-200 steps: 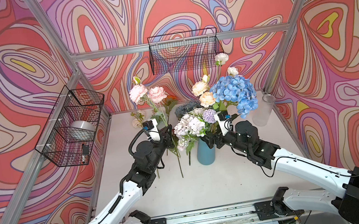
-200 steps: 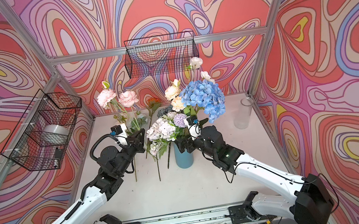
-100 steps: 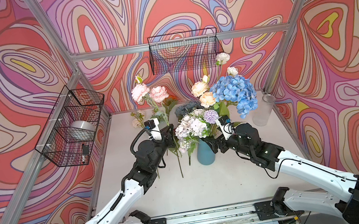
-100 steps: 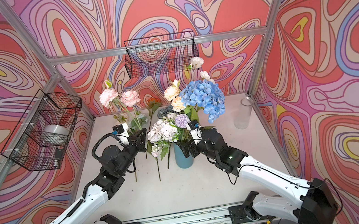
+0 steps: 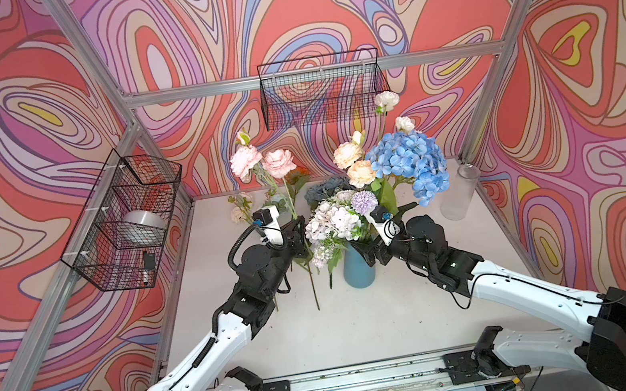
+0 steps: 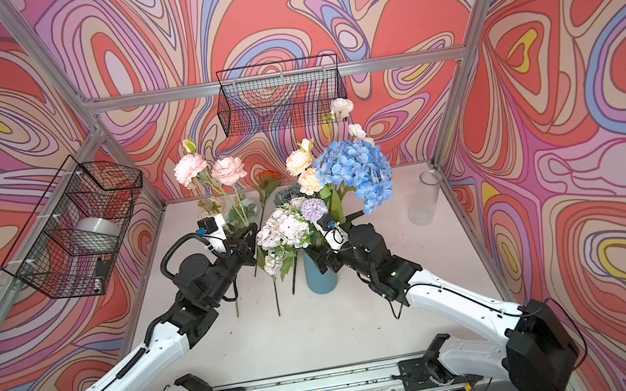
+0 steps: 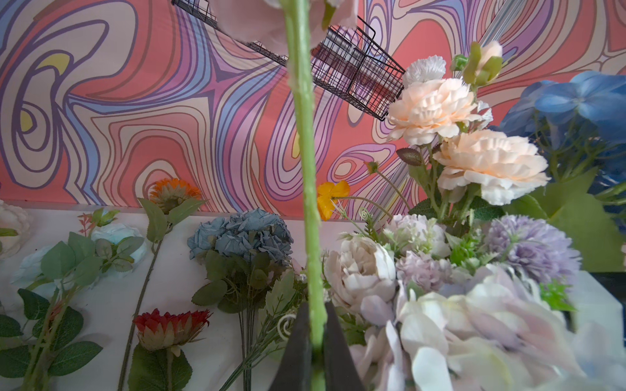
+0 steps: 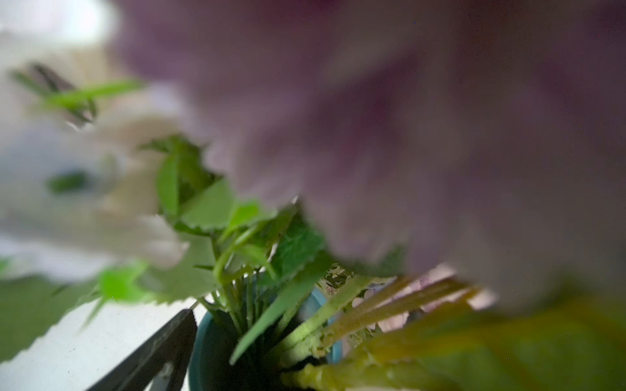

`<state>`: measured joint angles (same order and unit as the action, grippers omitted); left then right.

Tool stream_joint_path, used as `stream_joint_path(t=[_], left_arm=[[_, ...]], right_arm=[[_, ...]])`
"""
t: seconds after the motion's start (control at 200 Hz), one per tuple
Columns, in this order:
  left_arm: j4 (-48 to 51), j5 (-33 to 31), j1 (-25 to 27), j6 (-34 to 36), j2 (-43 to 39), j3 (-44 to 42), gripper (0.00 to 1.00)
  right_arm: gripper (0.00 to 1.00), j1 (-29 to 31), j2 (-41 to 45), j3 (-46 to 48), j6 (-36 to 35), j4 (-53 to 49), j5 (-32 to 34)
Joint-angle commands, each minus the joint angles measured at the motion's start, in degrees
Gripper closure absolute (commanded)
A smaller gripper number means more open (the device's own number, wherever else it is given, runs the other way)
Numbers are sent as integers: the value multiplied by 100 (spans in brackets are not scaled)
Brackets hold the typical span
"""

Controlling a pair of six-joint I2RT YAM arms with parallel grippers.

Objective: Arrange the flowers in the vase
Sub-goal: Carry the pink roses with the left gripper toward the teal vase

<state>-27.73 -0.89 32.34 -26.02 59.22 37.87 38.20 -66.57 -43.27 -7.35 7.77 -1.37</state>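
A white table (image 5: 364, 323) sits inside a booth. Its walls (image 5: 33, 78) are covered in swirling red, pink, lilac, blue and yellow shapes with dark outlines. Silver metal frame bars (image 5: 203, 91) run along the wall edges and corners. A black wire basket (image 5: 323, 90) hangs high on the back wall. A second wire basket (image 5: 126, 220), on the left wall, holds a round silver object (image 5: 143, 224) and, lower down, a small dark item (image 5: 148, 261). A clear glass jar (image 5: 460, 191) stands upright near the table's back right corner.
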Motion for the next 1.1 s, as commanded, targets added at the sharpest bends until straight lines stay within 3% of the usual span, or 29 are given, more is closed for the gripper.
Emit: stream_joint_path(t=[0.0, 0.23, 0.511, 0.601, 0.721, 0.936, 1.097], left_arm=[[-323, 114, 60, -79, 97, 250, 100], [-454, 218, 130, -11, 297, 435, 100], [-481, 263, 233, 8, 365, 494, 100], [-463, 251, 260, 31, 347, 485, 100], [-425, 224, 290, 65, 302, 476, 100], [-299, 7, 304, 256, -136, 298, 100], [-92, -109, 308, 465, -640, 266, 100]], right_arm=[[1, -75, -70, -44, -171, 502, -527], [2, -75, -286, 80, -105, 1083, -712], [7, -75, -615, 128, 265, 1778, -172], [17, -71, -574, 192, 390, 1983, -51], [40, -75, -479, 353, 522, 2206, 11], [71, -75, -377, 477, 737, 2035, 340], [76, -75, -254, 536, 1158, 2020, 656]])
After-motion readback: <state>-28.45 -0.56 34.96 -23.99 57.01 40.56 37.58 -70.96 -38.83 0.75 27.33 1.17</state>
